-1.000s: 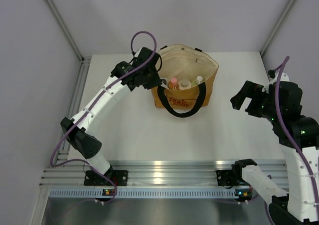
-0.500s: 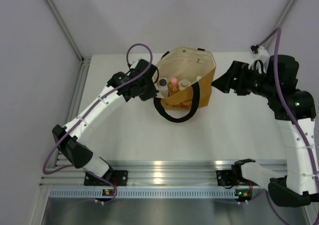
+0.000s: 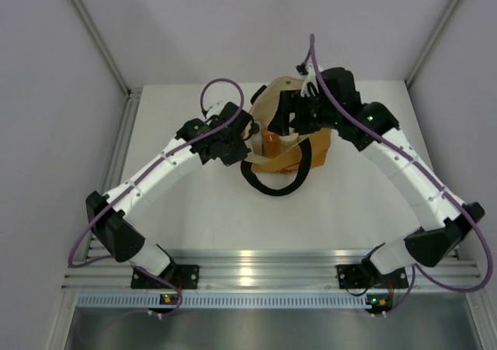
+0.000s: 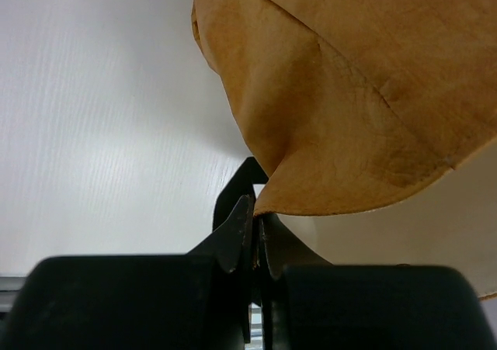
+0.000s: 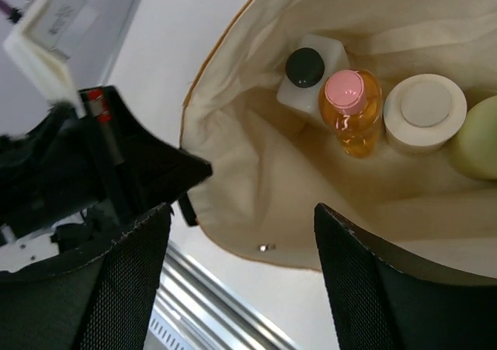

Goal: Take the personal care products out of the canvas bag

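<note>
Jaws of my left gripper (image 4: pixel 255 237) are pinching the canvas bag (image 4: pixel 349 94) rim while I am hovering the right gripper (image 5: pixel 237 241), jaws parted, over the orange bottle (image 5: pixel 351 109) inside, likely needing to tilt downward and reach in next.

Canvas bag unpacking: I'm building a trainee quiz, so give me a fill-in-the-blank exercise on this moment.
1. The left gripper, jaws ____, pinches the rim of the canvas bag.
2. The orange bottle inside the bag has a ____ cap.
3. The right gripper hovers over the bag's mouth, jaws ____.
Missing words: shut; pink; open.
</note>
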